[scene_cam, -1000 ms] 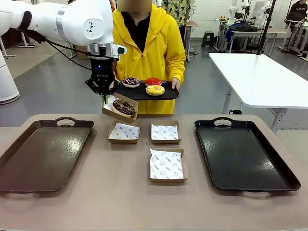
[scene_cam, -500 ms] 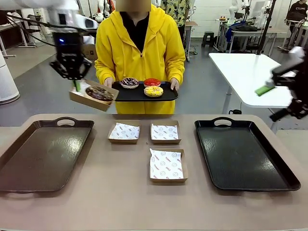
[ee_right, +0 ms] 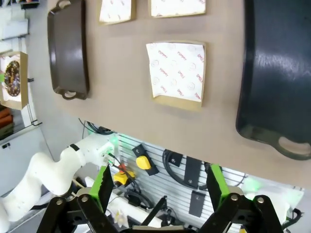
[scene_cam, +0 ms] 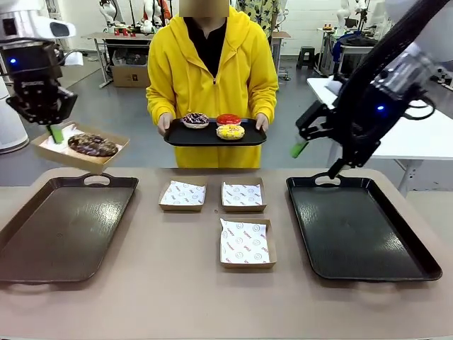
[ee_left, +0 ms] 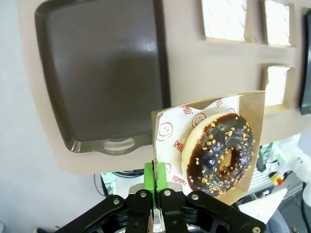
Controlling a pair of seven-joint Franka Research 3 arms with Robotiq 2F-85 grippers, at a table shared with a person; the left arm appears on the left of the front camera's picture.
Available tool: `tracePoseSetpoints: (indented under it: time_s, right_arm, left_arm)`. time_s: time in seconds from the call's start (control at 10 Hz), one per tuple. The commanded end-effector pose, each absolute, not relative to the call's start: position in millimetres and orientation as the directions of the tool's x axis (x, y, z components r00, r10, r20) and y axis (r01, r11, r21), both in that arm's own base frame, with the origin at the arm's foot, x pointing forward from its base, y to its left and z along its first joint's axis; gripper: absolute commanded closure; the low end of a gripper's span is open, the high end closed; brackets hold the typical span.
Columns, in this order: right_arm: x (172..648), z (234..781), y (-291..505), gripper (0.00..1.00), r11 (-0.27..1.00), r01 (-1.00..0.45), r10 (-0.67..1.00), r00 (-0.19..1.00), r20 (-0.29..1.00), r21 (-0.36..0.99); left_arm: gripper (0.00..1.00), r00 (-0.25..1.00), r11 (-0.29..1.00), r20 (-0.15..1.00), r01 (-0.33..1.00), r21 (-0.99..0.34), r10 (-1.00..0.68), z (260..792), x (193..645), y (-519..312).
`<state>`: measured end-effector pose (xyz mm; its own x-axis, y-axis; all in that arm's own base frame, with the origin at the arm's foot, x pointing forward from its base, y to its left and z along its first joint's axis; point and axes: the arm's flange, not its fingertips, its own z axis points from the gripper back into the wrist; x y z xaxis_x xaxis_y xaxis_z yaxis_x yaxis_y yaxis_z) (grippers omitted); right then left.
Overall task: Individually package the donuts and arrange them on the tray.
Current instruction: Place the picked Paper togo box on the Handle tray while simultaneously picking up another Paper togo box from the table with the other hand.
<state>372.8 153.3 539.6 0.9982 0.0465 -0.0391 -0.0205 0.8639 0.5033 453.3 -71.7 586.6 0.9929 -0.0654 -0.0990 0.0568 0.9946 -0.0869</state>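
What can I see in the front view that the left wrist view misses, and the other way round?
Front view: a person in yellow holding a black tray with three donuts, and the open right gripper on the right. Left wrist view: a close look at the left gripper shut on the box rim, the smiley print on its paper, and the nut bits on the chocolate donut. Both: that boxed donut, the brown tray, and three empty boxes.

Four donuts (scene_cam: 93, 145): one chocolate, one dark sprinkled, one yellow, one red. Four paper-lined cardboard boxes (scene_cam: 246, 244). Three trays (scene_cam: 42, 234): one brown, two black.
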Motion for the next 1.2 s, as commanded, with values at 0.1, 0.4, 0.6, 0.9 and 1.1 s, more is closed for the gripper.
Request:
tracePoseSetpoints:
  time_s: [0.1, 0.4, 0.6, 0.9, 1.1]
  right_arm:
    - [373, 540, 153, 0.00, 0.864, -0.021, 0.046, 0.998, -0.039, 0.503]
    - [373, 540, 153, 0.00, 0.864, -0.021, 0.046, 0.998, -0.039, 0.503]
    - [373, 540, 153, 0.00, 0.864, -0.021, 0.046, 0.998, -0.039, 0.503]
    - [376, 540, 152, 0.00, 0.850, -0.026, 0.051, 0.998, -0.033, 0.525]
    - [359, 528, 212, 0.00, 0.942, -0.039, 0.049, 0.999, -0.021, 0.334]
  left_arm:
    - [0.99, 0.994, 0.995, -0.078, 0.070, -0.064, -0.075, 572, 447, -49]
    - [0.99, 0.992, 0.995, -0.110, 0.061, -0.074, -0.069, 575, 451, -53]
    - [0.99, 0.992, 0.995, -0.110, 0.061, -0.074, -0.069, 575, 451, -53]
    - [0.99, 0.999, 0.999, 0.042, 0.013, -0.041, -0.012, 567, 451, -61]
    - [0.99, 0.980, 0.996, 0.180, 0.087, -0.010, -0.083, 534, 419, -47]
